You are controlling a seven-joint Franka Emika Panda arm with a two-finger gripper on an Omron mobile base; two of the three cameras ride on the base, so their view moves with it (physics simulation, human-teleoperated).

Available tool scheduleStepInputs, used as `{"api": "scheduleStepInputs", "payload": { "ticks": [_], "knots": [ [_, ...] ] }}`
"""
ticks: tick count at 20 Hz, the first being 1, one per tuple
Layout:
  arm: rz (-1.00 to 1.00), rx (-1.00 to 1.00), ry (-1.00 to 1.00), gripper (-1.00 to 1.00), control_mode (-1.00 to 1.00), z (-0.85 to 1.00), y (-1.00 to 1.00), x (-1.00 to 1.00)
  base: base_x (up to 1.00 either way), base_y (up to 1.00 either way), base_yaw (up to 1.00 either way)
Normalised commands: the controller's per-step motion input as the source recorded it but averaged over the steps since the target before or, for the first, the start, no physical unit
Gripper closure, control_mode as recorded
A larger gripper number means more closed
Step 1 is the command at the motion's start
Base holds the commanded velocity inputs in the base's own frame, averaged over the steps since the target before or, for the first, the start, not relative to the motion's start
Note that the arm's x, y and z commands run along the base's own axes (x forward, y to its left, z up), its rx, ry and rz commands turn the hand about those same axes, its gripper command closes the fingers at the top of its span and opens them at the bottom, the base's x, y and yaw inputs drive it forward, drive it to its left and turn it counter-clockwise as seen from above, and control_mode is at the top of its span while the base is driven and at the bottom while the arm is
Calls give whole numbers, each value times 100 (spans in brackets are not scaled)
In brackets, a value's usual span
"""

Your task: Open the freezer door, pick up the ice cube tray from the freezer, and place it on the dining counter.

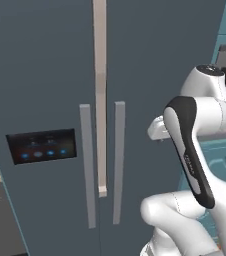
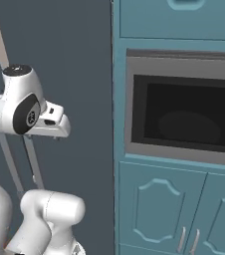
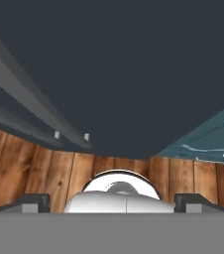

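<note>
Freezer door (image 1: 40,100) stands shut, flush with the plain slate-grey door (image 1: 170,55) to its right, so nothing of the compartment behind it shows. In the hand view the gripper (image 3: 112,201) has its two dark fingertips (image 3: 30,202) set far apart at the bottom corners, with nothing between them. That camera looks down the dark fridge front toward the wooden floor (image 3: 34,173), where the lower ends of the two grey bar handles (image 3: 44,116) run off to the left and a teal cabinet edge (image 3: 208,141) cuts in at the right.

From the left base view the white arm (image 1: 195,150) is folded up in front of the plain door, to the right of both handles and apart from them; the hand seems to point downward, though its fingers are hidden behind the forearm there. The freezer door's own handle (image 1: 87,165) hangs just left of the centre seam, and the black display panel (image 1: 41,146) with blue lights sits further left. In the right base view, teal cabinets (image 2: 174,209) and a built-in oven (image 2: 184,112) stand beside the fridge.
</note>
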Motion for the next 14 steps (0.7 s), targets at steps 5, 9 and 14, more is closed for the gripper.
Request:
{"api": "scheduleStepInputs", "payload": {
  "ticks": [5, 9, 14],
  "knots": [
    [0, 0, 0, -100, -100, 0, 2, -9, 16, 0, 0],
    [0, -1, -1, -100, -100, -5, 67, -85, 0, 0, 0],
    [0, 0, -4, -100, -100, -15, 98, -100, 0, 0, 0]
  ]
}}
